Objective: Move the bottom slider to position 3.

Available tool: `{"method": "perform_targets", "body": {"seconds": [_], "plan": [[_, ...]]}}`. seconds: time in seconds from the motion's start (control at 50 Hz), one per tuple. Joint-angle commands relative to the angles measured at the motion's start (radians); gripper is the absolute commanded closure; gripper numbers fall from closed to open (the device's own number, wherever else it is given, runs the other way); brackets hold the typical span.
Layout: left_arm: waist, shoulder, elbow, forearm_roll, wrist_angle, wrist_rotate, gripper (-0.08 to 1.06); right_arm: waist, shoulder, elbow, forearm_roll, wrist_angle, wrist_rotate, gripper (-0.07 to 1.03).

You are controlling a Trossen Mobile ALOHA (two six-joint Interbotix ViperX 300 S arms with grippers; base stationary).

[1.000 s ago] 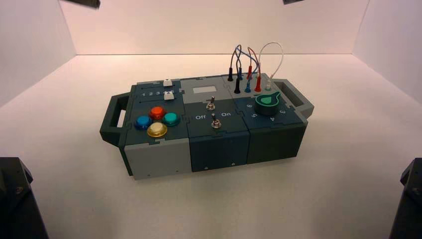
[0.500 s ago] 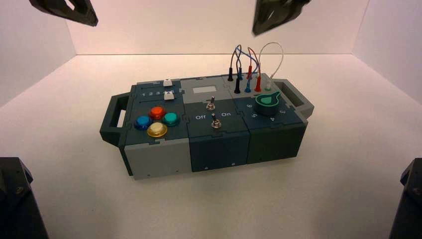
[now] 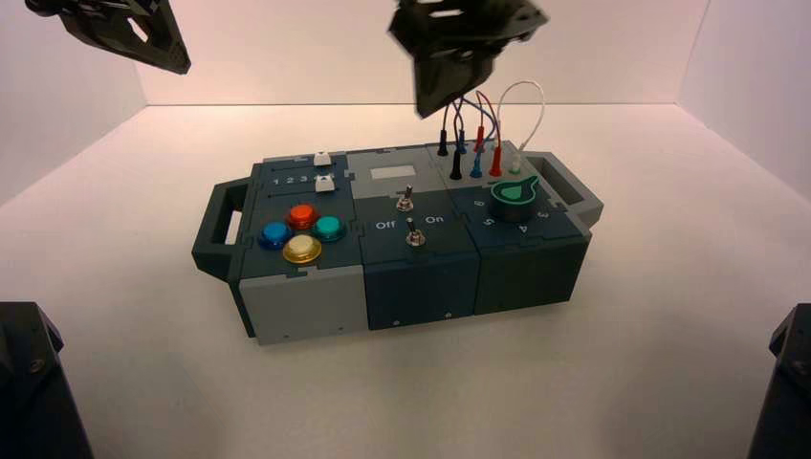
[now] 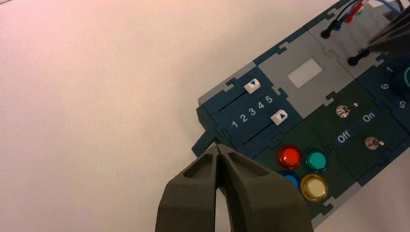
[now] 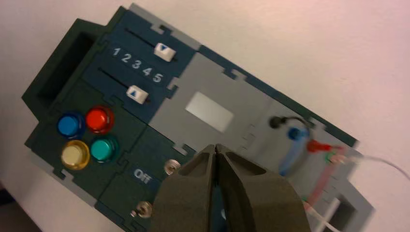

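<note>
- Above the box's [image 3: 402, 239] far edge, near the wires [image 3: 478, 120], hangs the right claw [image 3: 435, 100]; its wrist view shows the fingers pressed together, touching nothing.
- Below and to the left of that claw, the bottom slider [image 4: 279, 117] sits on the dark teal panel, its white cap level with the 5 at the row's end.
- Position 3 [image 4: 252, 112] lies between the two slots, two numerals along from the cap.
- High and off to the box's left, well apart from it, hangs the left claw [image 4: 219, 150], tips also closed on nothing.
- Just beside the sliders sit four round buttons: red [image 4: 290, 157], teal [image 4: 316, 161], yellow [image 4: 314, 187], blue [image 5: 70, 124].
</note>
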Motion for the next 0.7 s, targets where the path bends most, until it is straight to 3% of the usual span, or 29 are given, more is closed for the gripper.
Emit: {"method": "perform_targets", "body": {"seconds": [0.02, 0.34, 0.7], "plan": [[-0.005, -0.003, -0.012, -0.006, -0.006, 0.002, 1.01, 0.018, 0.029, -0.048, 0.014, -0.003, 0.000, 0.99], [-0.018, 0.002, -0.009, -0.012, -0.011, 0.000, 1.01, 0.054, 0.120, -0.114, 0.040, 0.012, -0.002, 0.99], [-0.018, -0.020, -0.011, 0.008, -0.005, 0.006, 1.01, 0.112, 0.199, -0.186, 0.077, 0.058, 0.000, 0.99]]}}
